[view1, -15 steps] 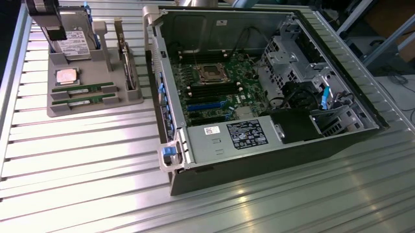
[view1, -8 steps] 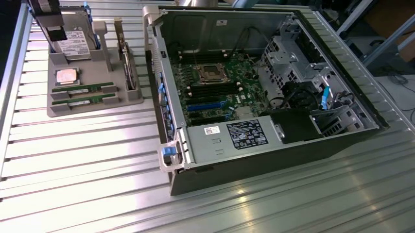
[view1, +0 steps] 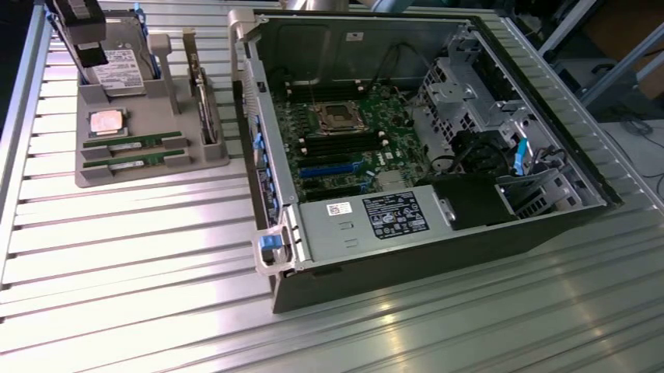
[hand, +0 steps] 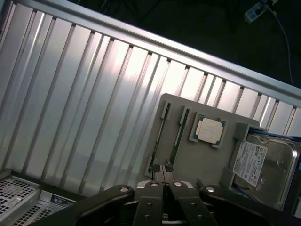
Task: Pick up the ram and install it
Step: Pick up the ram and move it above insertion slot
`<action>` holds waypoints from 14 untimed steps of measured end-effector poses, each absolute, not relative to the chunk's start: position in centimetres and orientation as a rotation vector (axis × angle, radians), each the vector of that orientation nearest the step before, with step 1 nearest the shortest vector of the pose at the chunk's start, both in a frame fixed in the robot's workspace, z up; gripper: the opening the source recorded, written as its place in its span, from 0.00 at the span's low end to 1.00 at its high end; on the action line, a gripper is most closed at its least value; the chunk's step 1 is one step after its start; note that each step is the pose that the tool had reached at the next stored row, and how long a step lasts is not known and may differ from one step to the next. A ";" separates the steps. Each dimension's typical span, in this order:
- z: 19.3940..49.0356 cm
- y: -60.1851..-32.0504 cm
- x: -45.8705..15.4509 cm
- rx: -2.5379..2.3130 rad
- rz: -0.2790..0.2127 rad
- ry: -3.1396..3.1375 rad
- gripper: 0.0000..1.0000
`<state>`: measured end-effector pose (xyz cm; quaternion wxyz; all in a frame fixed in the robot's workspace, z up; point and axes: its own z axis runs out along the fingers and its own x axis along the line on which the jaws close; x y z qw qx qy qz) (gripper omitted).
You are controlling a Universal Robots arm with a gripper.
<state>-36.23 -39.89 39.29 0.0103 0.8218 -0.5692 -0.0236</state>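
Hangs over the grey tray (view1: 145,176) with gripper (hand: 162,170) pinched fully closed on nothing. Finds the ram (view1: 131,141) standing on edge in its tray slot, just beside a second stick (view1: 131,161) and the processor (view1: 107,123). Meets the open computer case (view1: 260,140) wall just past the tray's edge on the exterior view's right; elsewhere, looks onto bare ribbed table (view1: 155,256).

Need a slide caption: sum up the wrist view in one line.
Shut gripper poised above the gray parts tray holding ram sticks, a processor and a hard drive.
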 end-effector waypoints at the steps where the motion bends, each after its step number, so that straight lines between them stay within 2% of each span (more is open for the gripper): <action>1: 39.3 -39.9 -36.2 2.570 -0.073 -1.769 0.11; 14: 38.9 -39.9 -35.8 2.451 -0.068 -1.924 0.11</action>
